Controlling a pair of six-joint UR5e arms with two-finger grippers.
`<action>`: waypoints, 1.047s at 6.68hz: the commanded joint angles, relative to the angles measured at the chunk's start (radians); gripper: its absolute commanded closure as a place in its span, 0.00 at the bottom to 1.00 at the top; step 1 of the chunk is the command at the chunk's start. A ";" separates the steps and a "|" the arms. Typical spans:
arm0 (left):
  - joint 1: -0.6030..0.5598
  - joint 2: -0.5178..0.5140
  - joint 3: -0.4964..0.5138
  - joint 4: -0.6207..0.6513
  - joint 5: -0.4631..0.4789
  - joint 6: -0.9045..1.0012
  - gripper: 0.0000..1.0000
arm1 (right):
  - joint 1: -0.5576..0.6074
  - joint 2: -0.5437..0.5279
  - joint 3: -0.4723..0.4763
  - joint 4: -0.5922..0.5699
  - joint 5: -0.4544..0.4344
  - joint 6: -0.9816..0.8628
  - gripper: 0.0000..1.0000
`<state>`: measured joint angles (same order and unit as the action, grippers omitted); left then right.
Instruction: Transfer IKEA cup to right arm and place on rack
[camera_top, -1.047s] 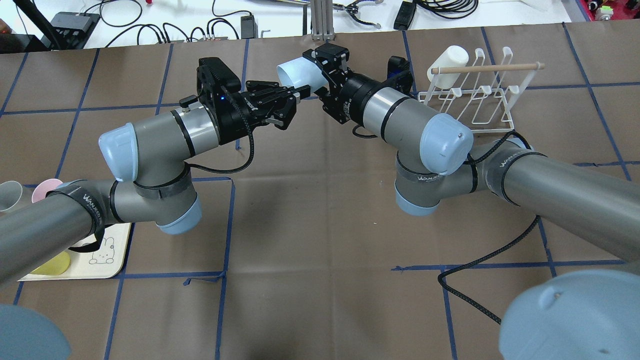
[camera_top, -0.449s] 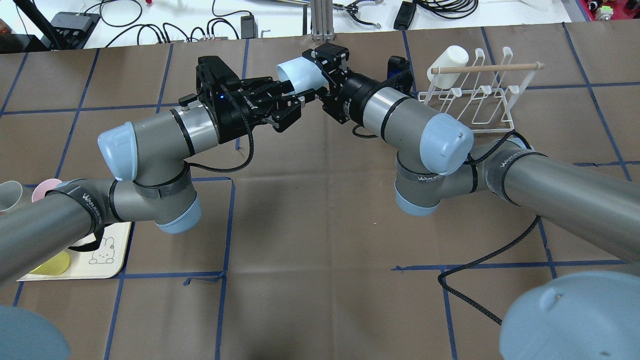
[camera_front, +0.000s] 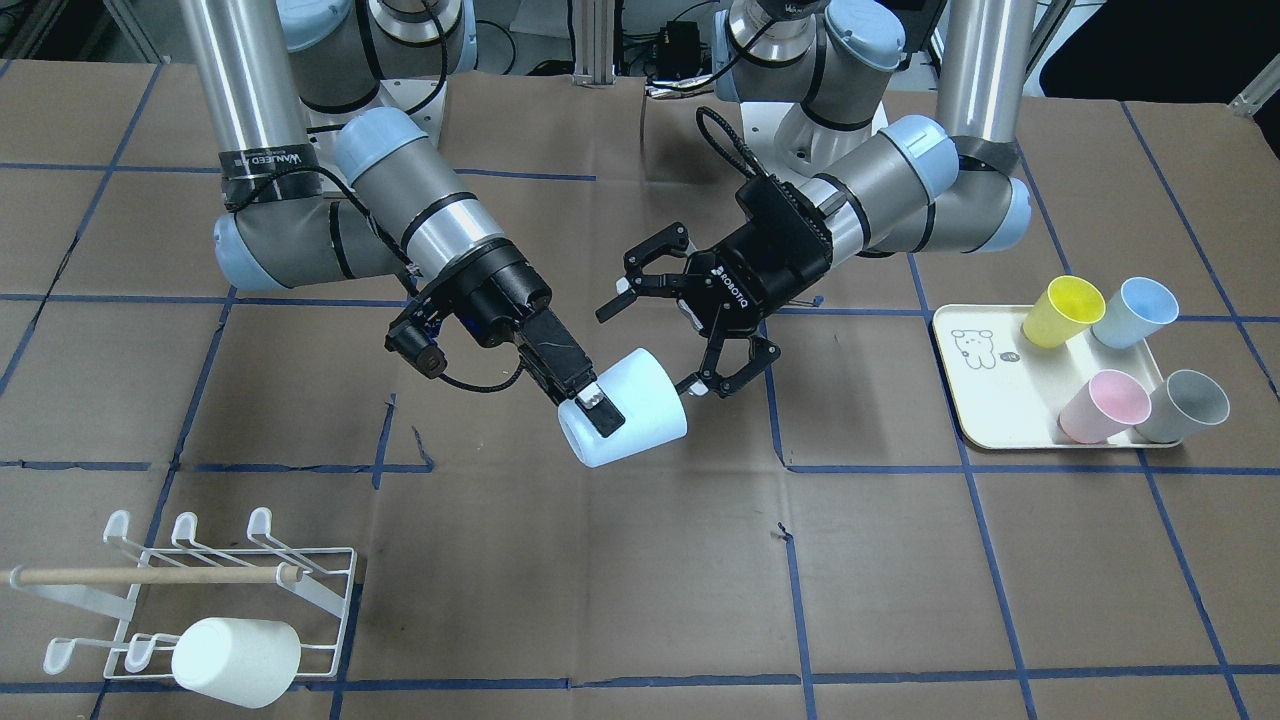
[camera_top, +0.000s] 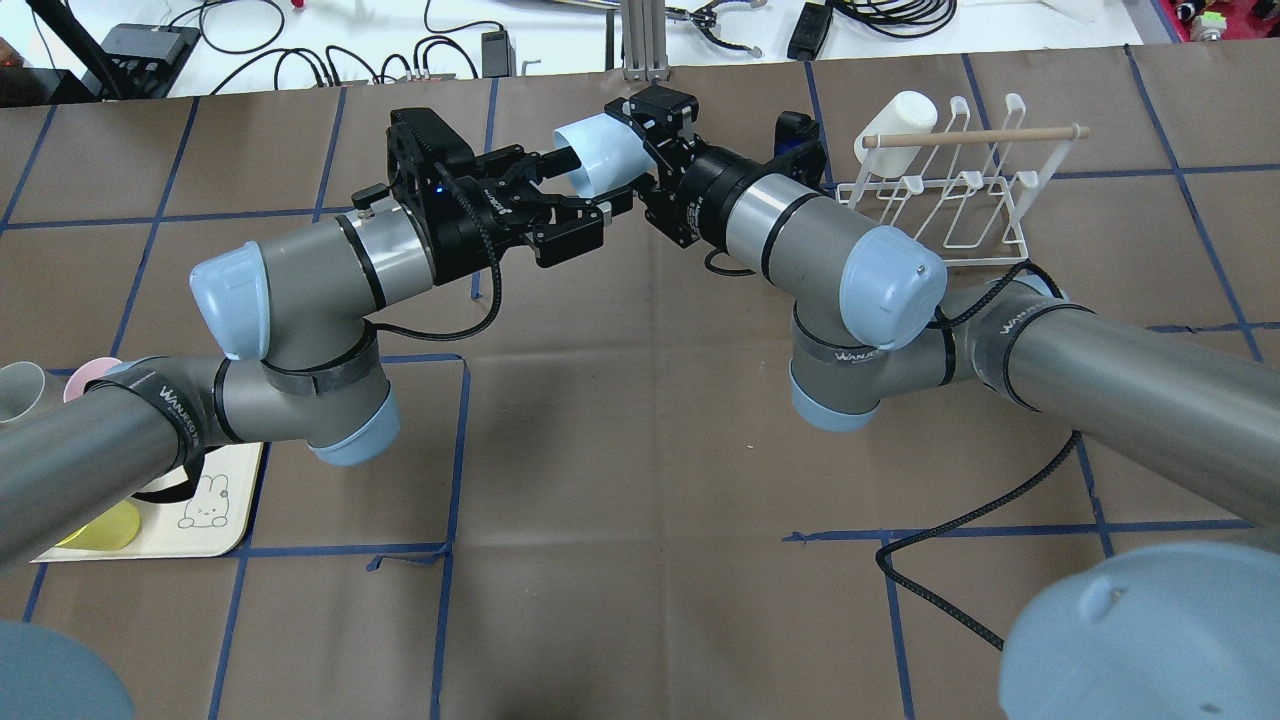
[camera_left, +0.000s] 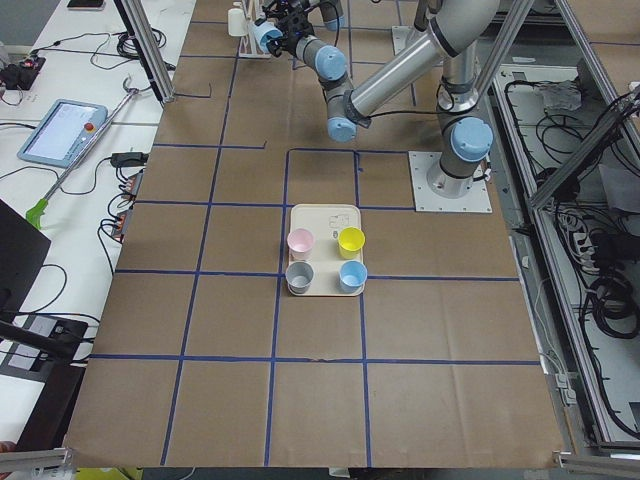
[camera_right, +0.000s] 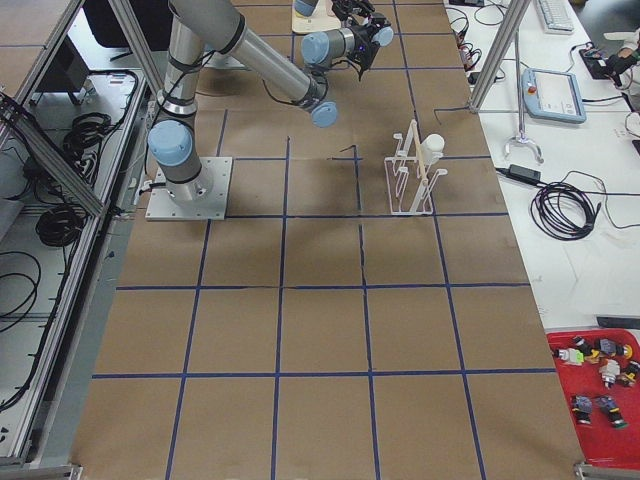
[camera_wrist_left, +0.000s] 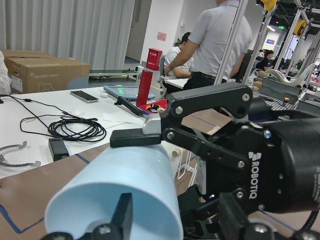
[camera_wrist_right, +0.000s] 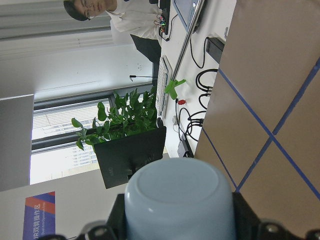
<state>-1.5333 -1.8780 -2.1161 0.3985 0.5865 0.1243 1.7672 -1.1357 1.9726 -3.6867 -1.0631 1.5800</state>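
Observation:
The light-blue IKEA cup (camera_front: 645, 410) hangs on its side above the table's middle, held by my right gripper (camera_front: 603, 412), which is shut on its wall. In the overhead view the cup (camera_top: 598, 152) sits at the tip of the right gripper (camera_top: 640, 140). My left gripper (camera_front: 650, 345) is open, its fingers spread on either side of the cup's rim end without gripping it; it also shows overhead (camera_top: 585, 190). The left wrist view shows the cup's rim (camera_wrist_left: 125, 195); the right wrist view shows its base (camera_wrist_right: 180, 200). The white wire rack (camera_top: 960, 190) stands to the right arm's far side.
A white cup (camera_top: 897, 125) hangs on the rack's prongs beside the wooden dowel (camera_top: 980, 137). A cream bear tray (camera_front: 1000, 390) holds yellow, blue, pink and grey cups. A black cable (camera_top: 960, 520) trails over the brown paper near the right arm.
My left gripper, shut on the cup's rim a second ago, has opened and drawn back a little. The right gripper keeps the cup, which has barely moved.

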 joint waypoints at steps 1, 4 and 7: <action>0.074 0.007 -0.004 -0.027 -0.005 -0.034 0.02 | -0.002 -0.001 -0.001 0.001 0.000 -0.002 0.42; 0.220 0.010 -0.001 -0.111 -0.010 -0.037 0.02 | -0.070 -0.002 -0.027 -0.010 -0.002 -0.012 0.52; 0.280 0.011 0.091 -0.316 0.150 -0.037 0.02 | -0.201 -0.012 -0.026 -0.010 0.002 -0.517 0.62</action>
<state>-1.2564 -1.8692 -2.0801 0.1897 0.6294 0.0878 1.6060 -1.1440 1.9453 -3.6978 -1.0630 1.2646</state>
